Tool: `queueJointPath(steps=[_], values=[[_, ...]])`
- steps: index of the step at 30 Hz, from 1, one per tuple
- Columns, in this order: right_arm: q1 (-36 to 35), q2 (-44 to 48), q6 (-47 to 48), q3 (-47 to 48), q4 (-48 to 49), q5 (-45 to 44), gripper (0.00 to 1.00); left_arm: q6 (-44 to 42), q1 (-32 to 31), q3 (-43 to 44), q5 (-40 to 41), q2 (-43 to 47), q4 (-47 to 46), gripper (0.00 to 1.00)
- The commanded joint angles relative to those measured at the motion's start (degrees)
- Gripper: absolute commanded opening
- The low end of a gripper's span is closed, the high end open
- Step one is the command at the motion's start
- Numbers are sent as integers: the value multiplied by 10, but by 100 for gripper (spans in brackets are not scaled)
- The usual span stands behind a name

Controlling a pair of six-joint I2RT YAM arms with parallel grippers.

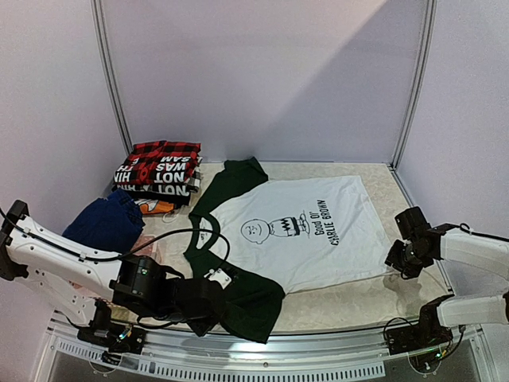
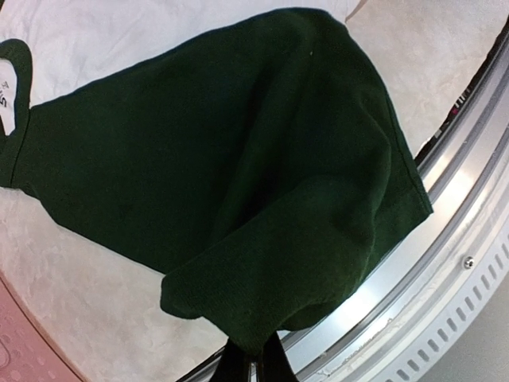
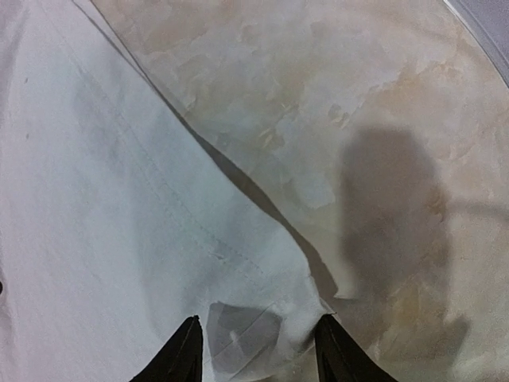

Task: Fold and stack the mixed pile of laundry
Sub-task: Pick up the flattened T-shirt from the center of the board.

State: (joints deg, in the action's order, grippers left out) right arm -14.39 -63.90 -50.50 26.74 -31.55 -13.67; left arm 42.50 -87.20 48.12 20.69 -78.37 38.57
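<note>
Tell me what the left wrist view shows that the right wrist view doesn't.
Left wrist only: the left gripper shut on the dark green sleeve, the table's metal rail, and a pink basket corner. Right wrist only: the right gripper open astride a corner of the white hem. Both: white T-shirt fabric and the marbled tabletop.

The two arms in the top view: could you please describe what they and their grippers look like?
Both the left arm and the right arm have smooth white links joined by chunky black joint housings. A thin black cable loops off the left arm. The left gripper and the right gripper are black; the right one's fingers taper to narrow dark tips.
</note>
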Motion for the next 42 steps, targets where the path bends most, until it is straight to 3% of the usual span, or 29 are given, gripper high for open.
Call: queueJointPath(steps=[1, 8, 12, 17, 18, 26, 38, 42], values=[[8, -13, 8, 15, 17, -15, 48, 2, 4, -12, 15, 19, -11, 0], [8, -43, 12, 16, 5, 6, 43, -1, 5, -14, 25, 33, -12, 0], [8, -31, 5, 10, -4, 2, 30, -1, 6, -18, 28, 40, -12, 0], [8, -43, 1, 14, 0, 4, 1, -4, 6, -20, 40, 57, -10, 0], [9, -49, 3, 18, 0, 5, 0, -6, 7, -20, 43, 62, -10, 0], [8, -27, 30, 37, -27, -18, 0, -13, 16, -5, 65, 101, 15, 0], [5, 116, 32, 45, -111, 18, 0, -24, 31, 33, 73, 95, 30, 0], [-35, 149, 1, 39, -142, -3, 0, -31, 36, 47, 73, 104, 43, 0]])
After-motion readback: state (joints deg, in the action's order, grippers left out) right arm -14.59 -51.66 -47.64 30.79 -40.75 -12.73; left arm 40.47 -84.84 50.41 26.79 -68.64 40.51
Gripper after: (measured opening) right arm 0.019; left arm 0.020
